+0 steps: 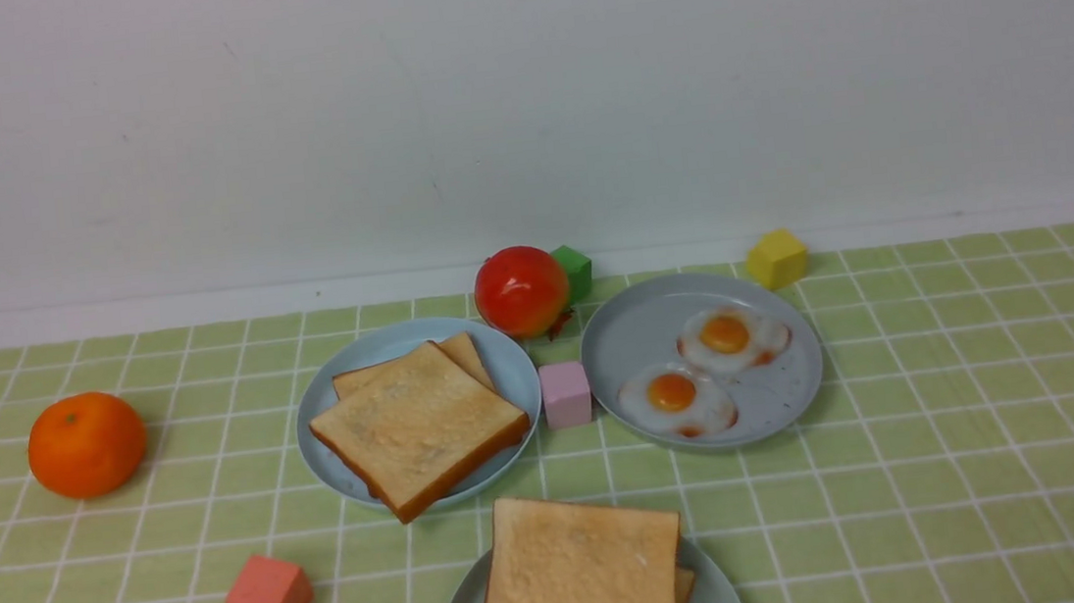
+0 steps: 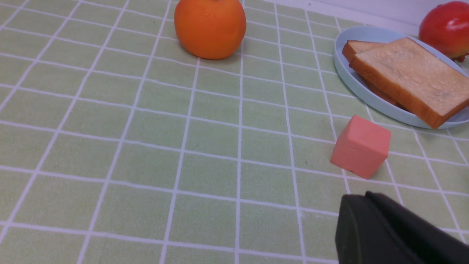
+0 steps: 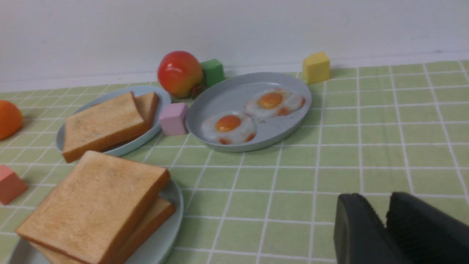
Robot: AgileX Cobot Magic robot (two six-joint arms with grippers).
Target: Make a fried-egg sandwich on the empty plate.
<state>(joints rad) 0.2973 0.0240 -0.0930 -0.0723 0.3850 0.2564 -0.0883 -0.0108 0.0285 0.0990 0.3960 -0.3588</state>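
Toast Sandwich Sitting on Its Plate as Both Pincers Are Hanging Empty

Two golden-brown toast slices are forming the sandwich (image 1: pixel 579 583) on a round pale plate (image 1: pixel 718 599) at the near edge of the front view, the top slice lying askew and leaving part of the lower one showing on the right. Whether a fried egg is lying between them, the pictures are not showing. In its wrist view, the left pincer (image 2: pixel 361 196) is holding its fingertips closed together, gripping nothing, while the right pincer (image 3: pixel 377 196) is standing slightly open, a narrow gap showing between its fingertips and nothing resting there.

Farther back on the green-checked table (image 1: pixel 952 419), a light-blue plate (image 1: pixel 324 460) is carrying two more toast slices (image 1: pixel 420 421), the upper one overlapping the other and jutting over the near rim. To its right, a gray plate (image 1: pixel 629 332) is bearing two fried eggs (image 1: pixel 672 393), their orange yolks facing up. A pink cube (image 1: pixel 566 394) is sitting between those two plates. Behind them, a red pomegranate (image 1: pixel 521 291) is resting in front of a green cube (image 1: pixel 576 273), and a yellow cube (image 1: pixel 776 260) is standing just beyond the gray plate's far right side. At left, a mandarin orange (image 1: pixel 88 445) is sitting well apart from the plates, while a coral cube (image 1: pixel 270 597) is lying nearer the camera, between the fruit and the sandwich. A pale wall (image 1: pixel 518 106) is rising behind the table.
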